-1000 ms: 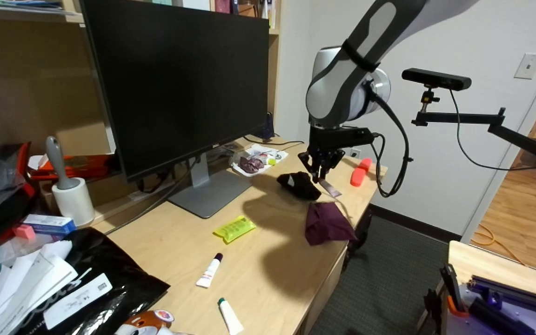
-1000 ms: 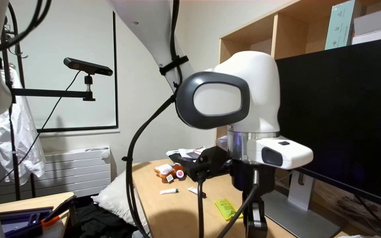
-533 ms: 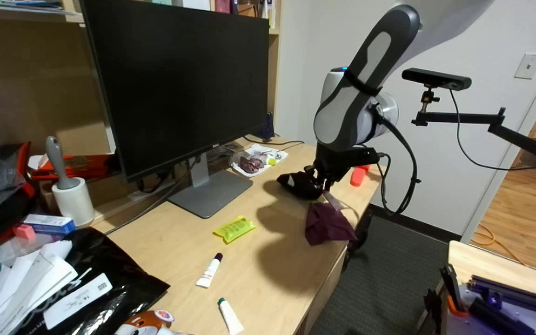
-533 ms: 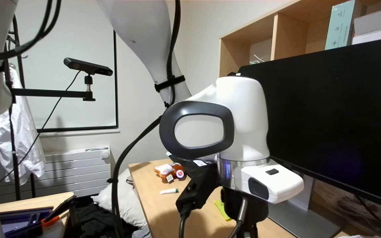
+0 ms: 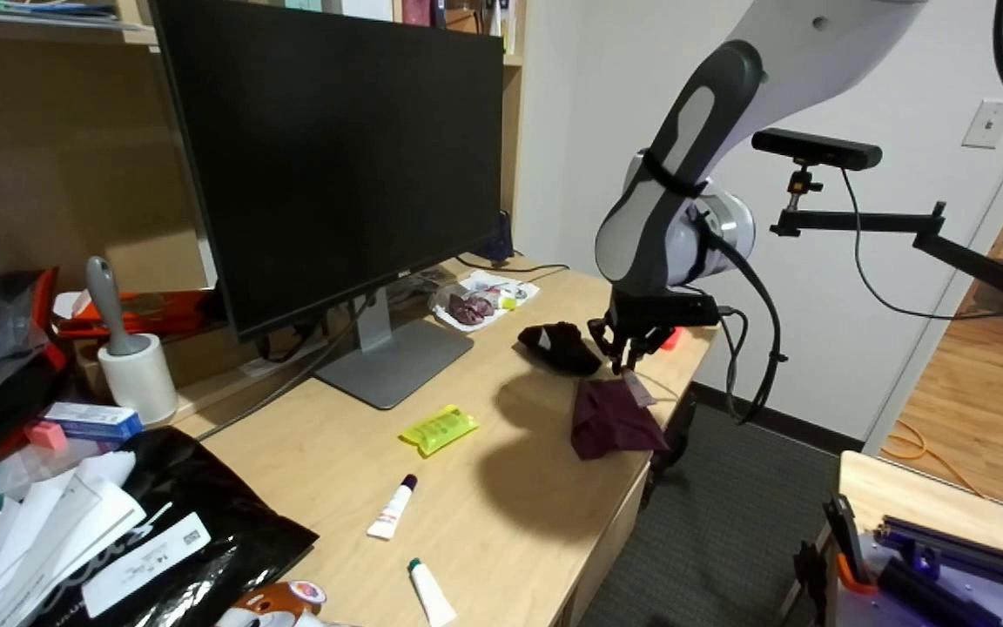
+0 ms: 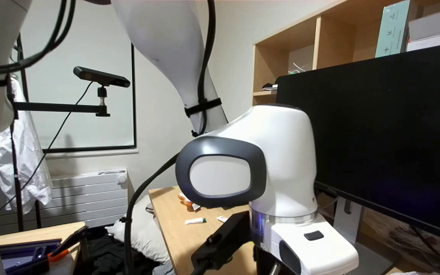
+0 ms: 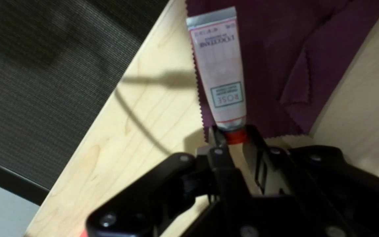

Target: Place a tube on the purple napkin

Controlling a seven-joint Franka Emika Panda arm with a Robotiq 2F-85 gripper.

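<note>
The tube is small and pinkish-white with a red cap. My gripper is shut on the tube at its cap. The purple napkin lies crumpled beneath the tube near the desk edge. In the wrist view the tube overlaps the napkin's left border. In an exterior view the tube slants from the gripper over the far part of the napkin. I cannot tell whether the tube touches the cloth. In an exterior view, the fingers, tube and napkin are hidden or out of frame.
A black rounded object lies beside the gripper. A red object is partly hidden behind it. A yellow-green pad, a white tube with a dark end and another white tube lie on the desk. The monitor stands behind.
My gripper has come down and moved toward the napkin with the tube in it, away from the black object. The tube's free end has gone from bare desk to over the napkin.
</note>
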